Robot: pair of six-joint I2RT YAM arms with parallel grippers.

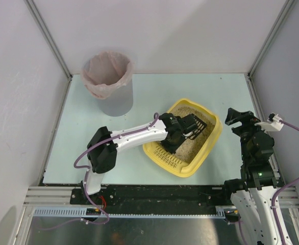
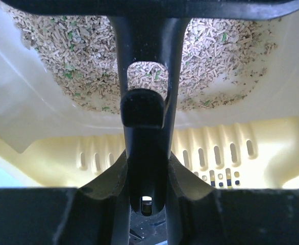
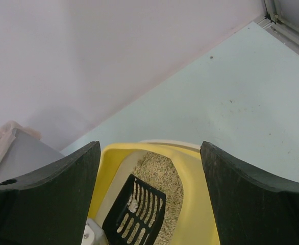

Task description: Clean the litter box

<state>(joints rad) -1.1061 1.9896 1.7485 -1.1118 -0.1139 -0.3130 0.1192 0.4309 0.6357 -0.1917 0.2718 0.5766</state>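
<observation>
The yellow litter box (image 1: 189, 169) sits at the table's middle right, with beige litter (image 1: 190, 143) inside. My left gripper (image 1: 179, 131) is over it, shut on the handle of a black slotted scoop (image 1: 196, 127) held above the litter. In the left wrist view the scoop handle (image 2: 143, 112) runs between the jaws, over the litter (image 2: 83, 56) and the slotted grille (image 2: 218, 153). My right gripper (image 1: 235, 118) is open and empty just right of the box. Its view shows the box (image 3: 198, 204) and the scoop (image 3: 139, 217) carrying a small white clump (image 3: 132, 204).
A grey bin with a pink liner (image 1: 108, 81) stands at the back left; its edge shows in the right wrist view (image 3: 17, 153). White walls enclose the table on three sides. A metal rail runs along the near edge (image 1: 154, 196).
</observation>
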